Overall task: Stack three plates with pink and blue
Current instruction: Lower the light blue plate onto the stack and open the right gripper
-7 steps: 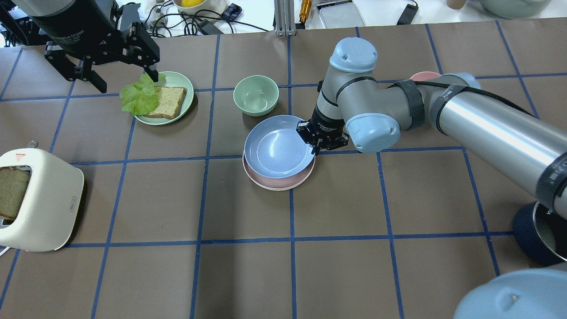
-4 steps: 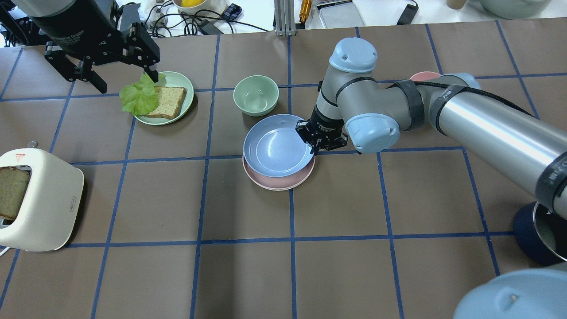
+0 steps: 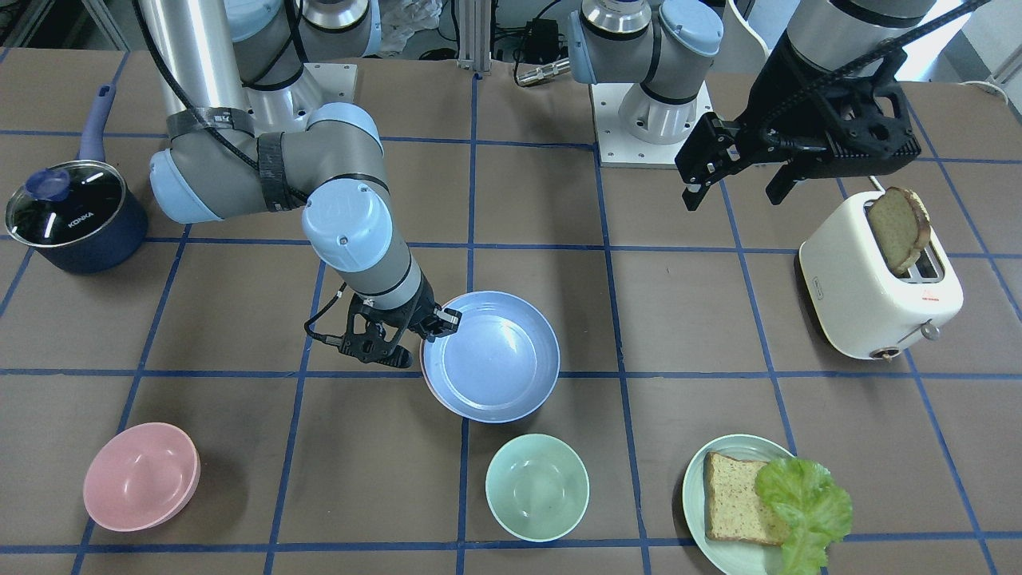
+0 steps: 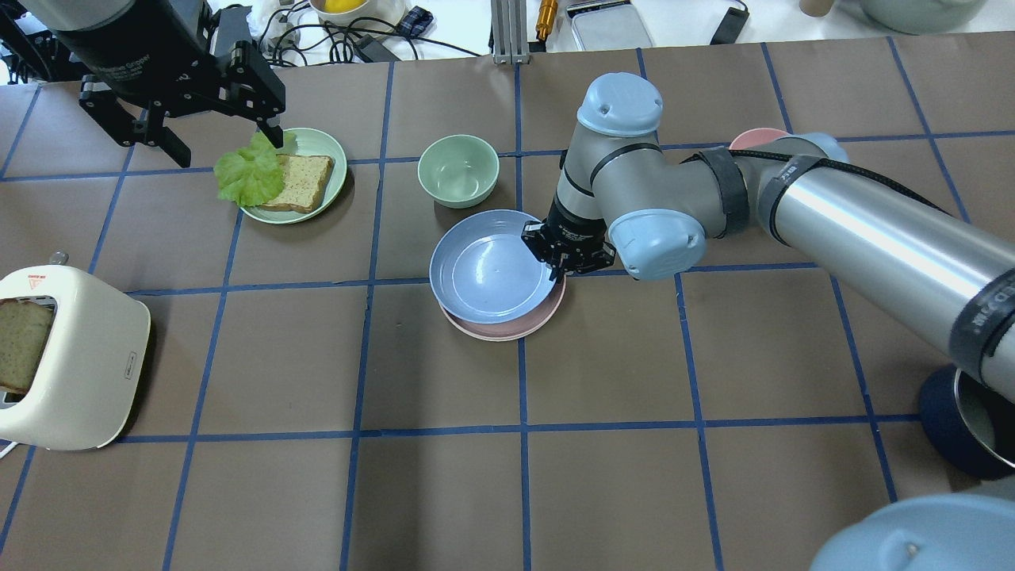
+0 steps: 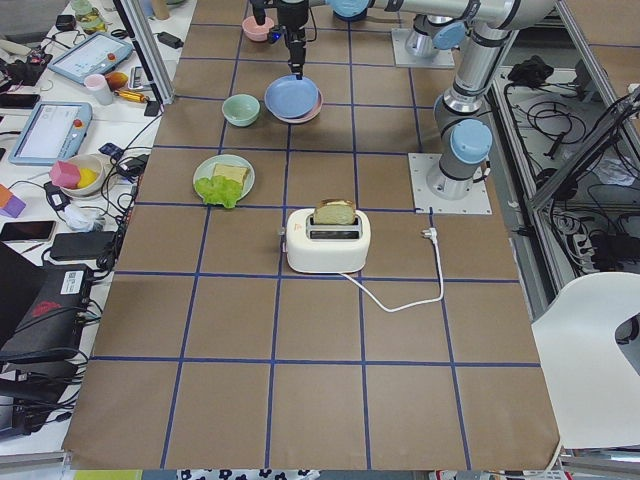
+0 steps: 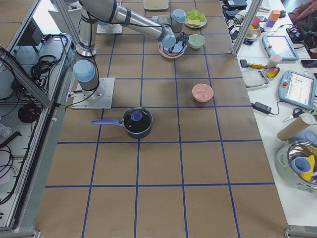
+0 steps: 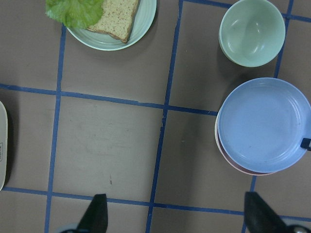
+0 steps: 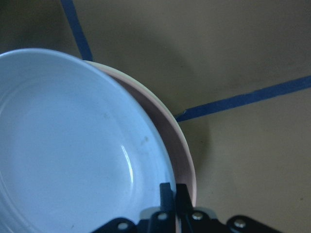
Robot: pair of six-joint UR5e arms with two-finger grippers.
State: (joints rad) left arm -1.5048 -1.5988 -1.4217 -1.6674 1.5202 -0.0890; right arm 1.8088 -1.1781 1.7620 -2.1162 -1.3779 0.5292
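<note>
The blue plate point(image 4: 492, 274), pinched at its rim by the jaws of the right gripper point(image 4: 557, 270), was held off-centre over the pink plate point(image 4: 507, 328); centring, lowering and release were judged due next, with the jaws of the left gripper point(image 4: 224, 147) spread.

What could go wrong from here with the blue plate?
The right gripper pinches the blue plate by one rim; it could tilt or slip.
It hangs off-centre over the pink plate, so released now it may land skewed.
Its rim is close to the mint bowl: possible nudge.
</note>
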